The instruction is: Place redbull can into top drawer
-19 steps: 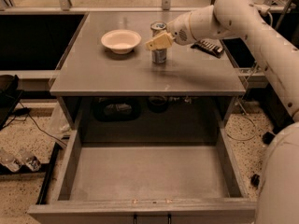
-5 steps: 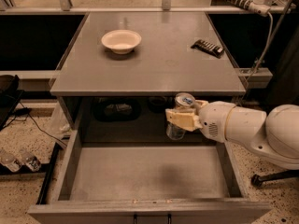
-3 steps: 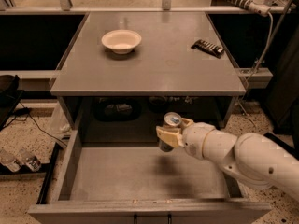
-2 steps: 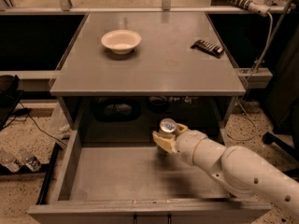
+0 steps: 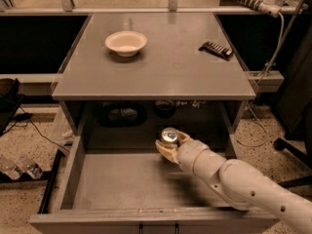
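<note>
The top drawer [image 5: 112,184] stands pulled open below the counter, a wide grey tray with low walls. My gripper [image 5: 169,144] is inside it toward the back middle, opening around the redbull can [image 5: 169,136]. The can stands upright; only its shiny top and a bit of its side show between the pale fingers [image 5: 165,152]. Its base is hidden, so I cannot tell whether it touches the drawer floor. My white arm [image 5: 234,182] reaches in from the lower right over the drawer's right part.
On the grey counter [image 5: 161,72] sit a white bowl [image 5: 126,42] at the left and a flat dark ribbed packet [image 5: 216,49] at the right. Dark openings show behind the drawer. Cables and bottles lie on the floor at the left.
The gripper carried the can off the counter, down in front of it and into the drawer, shifting left and lower over the last second.
</note>
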### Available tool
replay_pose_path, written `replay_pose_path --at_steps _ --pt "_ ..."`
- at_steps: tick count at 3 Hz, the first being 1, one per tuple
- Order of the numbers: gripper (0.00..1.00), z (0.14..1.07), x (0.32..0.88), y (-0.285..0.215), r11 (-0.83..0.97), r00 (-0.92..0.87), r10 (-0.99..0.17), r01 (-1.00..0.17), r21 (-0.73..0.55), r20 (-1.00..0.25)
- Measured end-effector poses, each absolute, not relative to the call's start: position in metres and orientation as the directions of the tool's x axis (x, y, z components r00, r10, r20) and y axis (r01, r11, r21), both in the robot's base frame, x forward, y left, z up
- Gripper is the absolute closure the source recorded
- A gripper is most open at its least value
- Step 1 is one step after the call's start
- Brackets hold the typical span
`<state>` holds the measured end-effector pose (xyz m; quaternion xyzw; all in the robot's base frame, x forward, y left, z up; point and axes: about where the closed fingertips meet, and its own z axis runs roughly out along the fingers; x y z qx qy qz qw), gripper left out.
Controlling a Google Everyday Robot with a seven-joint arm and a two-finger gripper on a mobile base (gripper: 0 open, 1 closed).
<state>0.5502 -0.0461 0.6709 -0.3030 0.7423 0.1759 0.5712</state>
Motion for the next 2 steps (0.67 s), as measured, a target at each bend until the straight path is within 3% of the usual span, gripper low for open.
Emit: replay_pose_path --at_steps 2 --pt "0.36 0.6709 0.5503 -0.0461 0.755 -0.164 -0.249 -0.651 -0.085 -0.955"
